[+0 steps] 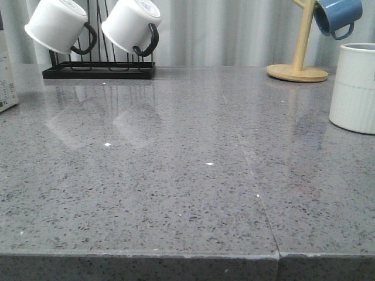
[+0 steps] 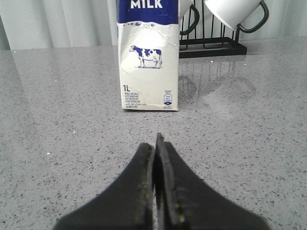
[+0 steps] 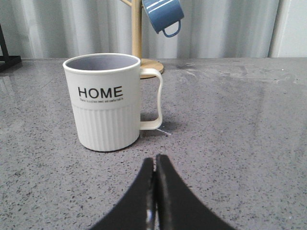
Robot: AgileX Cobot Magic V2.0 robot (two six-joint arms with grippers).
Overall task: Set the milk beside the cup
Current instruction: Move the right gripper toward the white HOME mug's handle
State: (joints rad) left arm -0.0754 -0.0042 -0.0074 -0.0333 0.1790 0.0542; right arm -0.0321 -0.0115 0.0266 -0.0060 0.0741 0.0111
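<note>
Grey speckled table (image 1: 176,193), curtain behind. Milk (image 1: 6,76) upright at front view's left edge; cup (image 1: 353,88) at right edge, well apart. Left gripper (image 2: 157,143) before the milk, jaws closed, empty. Right gripper (image 3: 154,165) before the cup, jaws closed, empty.

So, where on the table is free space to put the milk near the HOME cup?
The grey table is bare across its middle, from the milk at the far left to the cup at the far right. Crowded spots: the black mug rack at the back left and the wooden mug tree behind the cup.
</note>
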